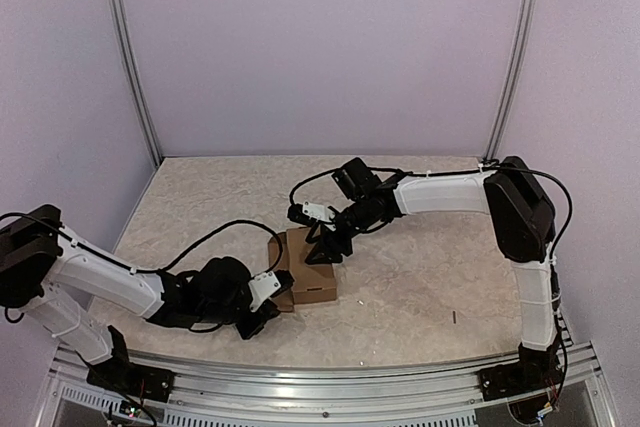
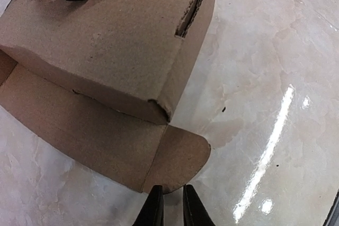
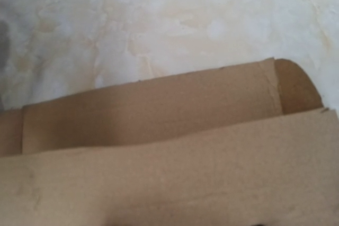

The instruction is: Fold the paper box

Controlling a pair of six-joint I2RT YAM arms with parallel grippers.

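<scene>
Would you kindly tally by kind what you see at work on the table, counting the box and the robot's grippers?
Paper box: 1
Grippers: 2 (left gripper, right gripper)
Total: 3

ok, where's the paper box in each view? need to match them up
Top external: paper box in the middle of the table.
Left wrist: paper box fills the upper left.
Right wrist: paper box spans the lower half.
Shared landmark: its flat flap, lying on the table along one side.
</scene>
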